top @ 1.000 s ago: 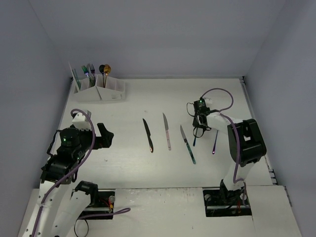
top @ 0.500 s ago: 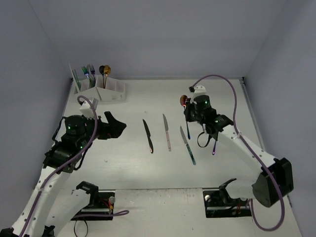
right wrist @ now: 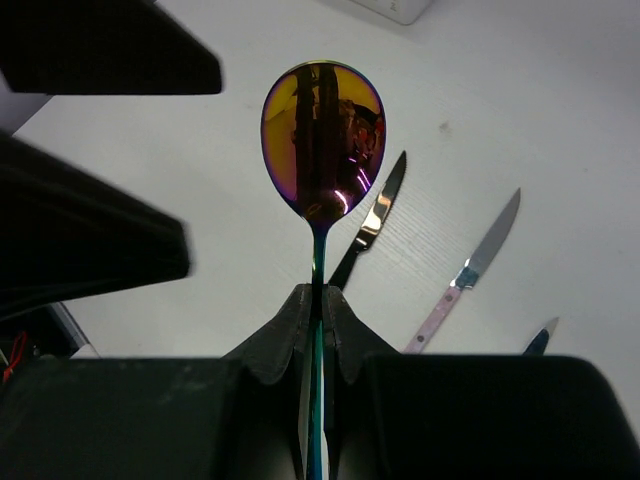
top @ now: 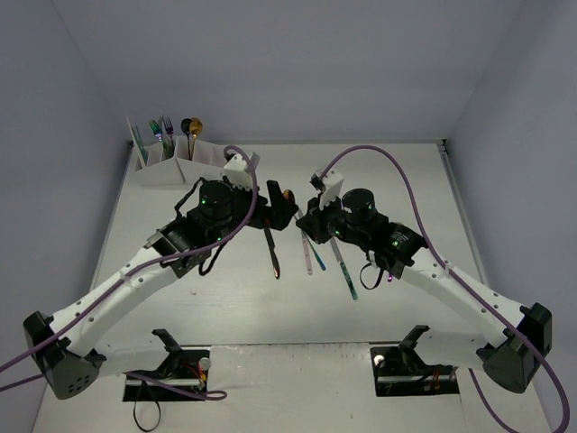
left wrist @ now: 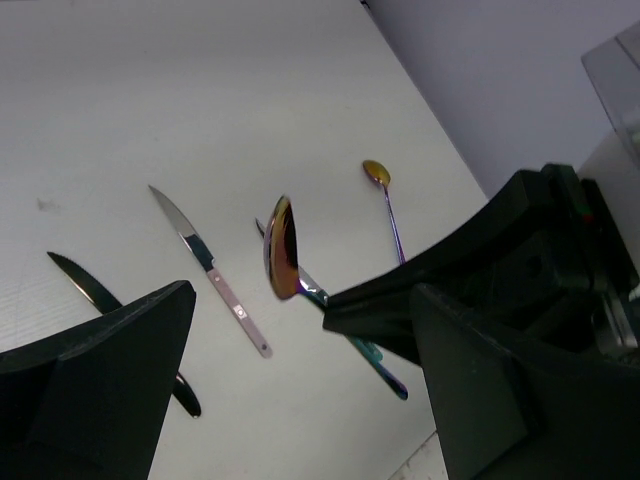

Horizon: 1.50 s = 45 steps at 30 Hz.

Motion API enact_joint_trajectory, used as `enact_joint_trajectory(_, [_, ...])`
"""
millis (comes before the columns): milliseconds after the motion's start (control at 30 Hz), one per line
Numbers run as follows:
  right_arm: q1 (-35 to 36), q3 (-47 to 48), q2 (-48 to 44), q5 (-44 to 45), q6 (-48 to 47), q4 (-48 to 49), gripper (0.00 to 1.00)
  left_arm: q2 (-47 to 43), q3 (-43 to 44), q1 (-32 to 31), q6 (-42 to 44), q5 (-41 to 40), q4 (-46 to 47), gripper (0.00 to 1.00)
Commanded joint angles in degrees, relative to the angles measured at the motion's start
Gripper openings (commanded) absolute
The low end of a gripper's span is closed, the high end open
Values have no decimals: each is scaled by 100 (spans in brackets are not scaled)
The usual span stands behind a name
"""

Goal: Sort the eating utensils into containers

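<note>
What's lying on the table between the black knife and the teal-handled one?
A silver knife with a pinkish handle, clearest in the right wrist view.

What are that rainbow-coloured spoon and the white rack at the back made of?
The spoon looks like polished metal with an iridescent gold-to-purple coating. Its bowl gives sharp, mirror-like reflections, and the handle shades to teal. The white rack looks like matte plastic, with flat, even walls and no glare, though it is too far away to be sure.

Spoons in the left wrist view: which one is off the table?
The big-bowled iridescent spoon, clamped in the right gripper; the small gold-bowled spoon lies flat on the table.
</note>
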Motion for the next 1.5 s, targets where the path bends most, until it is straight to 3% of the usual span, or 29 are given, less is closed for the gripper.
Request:
enact_joint_trajectory(0, [97, 242, -153, -273, -95, 606, 0, 261, 443, -87, 207, -528, 663, 87])
enact_joint_trajectory(100, [106, 202, -201, -325, -64, 703, 0, 496, 598, -129, 231, -783, 481, 85])
enact_joint_trajectory(167, [115, 168, -217, -320, -67, 745, 0, 578, 592, -147, 215, -817, 462, 77])
enact_joint_trajectory(433, [115, 68, -139, -240, -111, 916, 0, 710, 355, -228, 234, -825, 797, 16])
enact_joint_trajectory(533, [107, 42, -60, -131, -123, 981, 4, 678, 313, -228, 365, -969, 847, 2])
enact_joint_trajectory(700, [100, 116, 175, 101, -125, 1010, 52, 653, 303, -181, 918, -1403, 742, 0])
enact_joint_trajectory(833, [59, 103, 245, 554, -62, 988, 76, 666, 372, 246, 1404, -1555, 618, 0])
enact_joint_trajectory(1000, [-275, -244, 107, 1081, 24, 939, 89, 976, 898, 1461, 2373, -1557, 453, 0])
enact_joint_trajectory(1200, [-1084, -753, -196, 1061, 340, 781, 92, 1923, 2131, 2915, 3184, -1497, 761, 0])
enact_joint_trajectory(1467, [-1133, -900, -195, 1106, 300, 446, 95, 3930, 4462, 3834, 4310, -1673, 1376, 0])
